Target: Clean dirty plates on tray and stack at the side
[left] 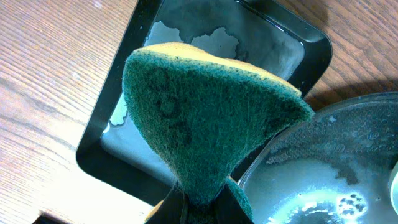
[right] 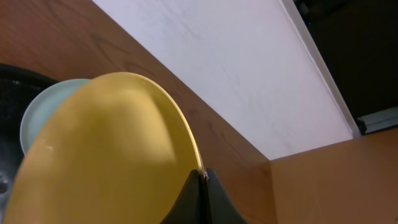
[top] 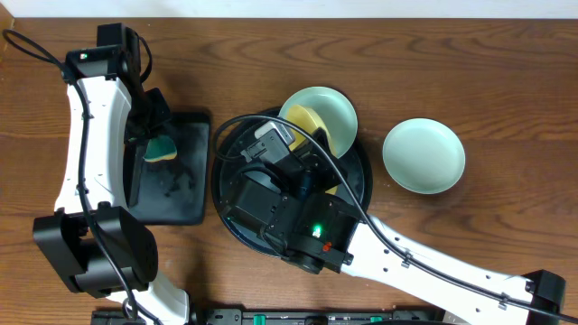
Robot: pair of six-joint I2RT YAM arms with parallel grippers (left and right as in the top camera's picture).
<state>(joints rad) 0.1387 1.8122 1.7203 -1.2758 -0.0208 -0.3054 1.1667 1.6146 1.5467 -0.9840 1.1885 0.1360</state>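
One pale yellow plate (right: pixel 106 162), apparently clean, hangs in the right gripper (right: pixel 203 177).

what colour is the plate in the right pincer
Pale yellow plate, gripped by the right pincer; clearest in the right wrist view.

The bench (top: pixel 379 45) is dark brown wood, its grain running from the left edge to the right. A rectangular black tray (top: pixel 181 194) lies flat on it left of the middle, and just beside that, near the middle, lies a larger round black tray (top: pixel 219 194). Right of the round tray, a little apart from its rim, one mint-green plate (top: pixel 424 155) sits hollow side up on the bare wood.
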